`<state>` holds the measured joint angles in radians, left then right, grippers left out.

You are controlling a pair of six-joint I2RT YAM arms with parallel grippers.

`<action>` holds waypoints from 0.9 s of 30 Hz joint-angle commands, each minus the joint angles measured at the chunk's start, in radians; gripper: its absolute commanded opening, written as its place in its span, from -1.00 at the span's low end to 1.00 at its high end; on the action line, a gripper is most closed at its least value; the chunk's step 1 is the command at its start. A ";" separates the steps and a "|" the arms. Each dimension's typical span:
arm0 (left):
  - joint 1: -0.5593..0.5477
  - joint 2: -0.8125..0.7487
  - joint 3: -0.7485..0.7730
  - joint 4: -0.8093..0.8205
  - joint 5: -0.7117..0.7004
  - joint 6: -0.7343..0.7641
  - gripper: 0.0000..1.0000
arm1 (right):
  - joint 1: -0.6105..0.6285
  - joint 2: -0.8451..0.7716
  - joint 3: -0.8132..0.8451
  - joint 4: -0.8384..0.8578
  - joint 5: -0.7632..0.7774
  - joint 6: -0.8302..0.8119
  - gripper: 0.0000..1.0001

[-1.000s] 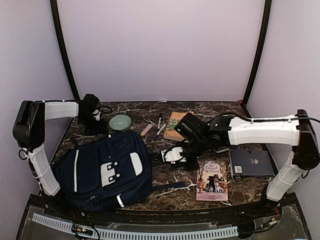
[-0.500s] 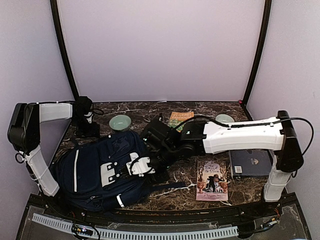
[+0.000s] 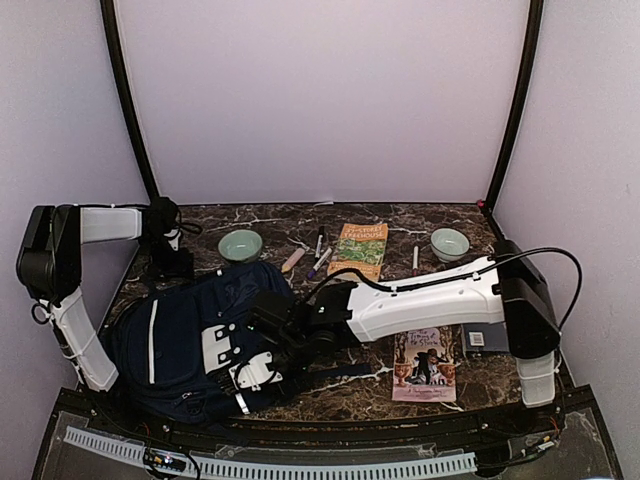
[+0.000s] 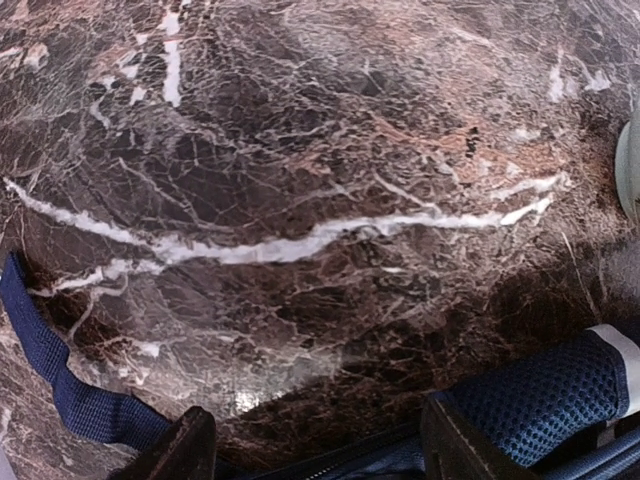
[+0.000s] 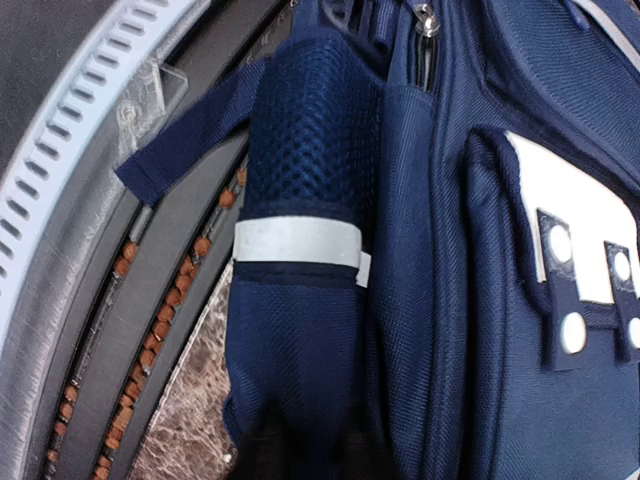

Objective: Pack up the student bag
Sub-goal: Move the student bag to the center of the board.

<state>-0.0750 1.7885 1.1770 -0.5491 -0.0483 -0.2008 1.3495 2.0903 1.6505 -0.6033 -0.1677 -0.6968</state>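
The right arm (image 3: 420,300) has swung leftwards from the middle of the table (image 3: 400,220), where it hung beside the books, and now reaches over the near front of the student bag (image 3: 190,340). The bag lies flat at the near left, front pockets up, and has not shifted. In the wrist view the right fingers (image 5: 262,452) are only a dark blur at the bottom edge, against the mesh side pocket (image 5: 300,160) with its reflective band. Whether they are closed on the fabric or merely close to it I cannot tell.

The left fingers (image 4: 190,450) stay wide apart with nothing between them, low over the table just beyond the bag's far left corner.

Nothing looks packed yet: the orange book (image 3: 360,248), the illustrated book (image 3: 425,362), the pens (image 3: 318,255) and both bowls (image 3: 240,244) remain out on the table. The move reads as a switch to the bag itself, probably to get it open first.
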 commanded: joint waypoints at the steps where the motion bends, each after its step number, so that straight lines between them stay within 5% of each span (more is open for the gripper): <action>1: 0.001 -0.016 -0.005 -0.014 0.046 0.020 0.44 | 0.002 -0.068 -0.092 -0.001 0.056 -0.012 -1.00; 11: -0.020 -0.050 -0.023 0.021 0.150 0.047 0.39 | -0.128 -0.457 -0.488 -0.083 -0.043 -0.139 -1.00; 22: -0.244 0.032 -0.060 0.061 0.536 0.098 0.51 | -0.213 -0.582 -0.666 -0.098 -0.010 -0.171 -0.90; 27: -0.285 0.001 -0.138 0.065 0.584 0.079 0.51 | -0.287 -0.619 -0.707 -0.070 0.007 -0.173 -0.77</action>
<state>-0.3370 1.8179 1.1095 -0.4713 0.4168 -0.1165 1.1175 1.5116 0.9760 -0.6827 -0.1940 -0.8597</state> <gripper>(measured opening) 0.755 0.093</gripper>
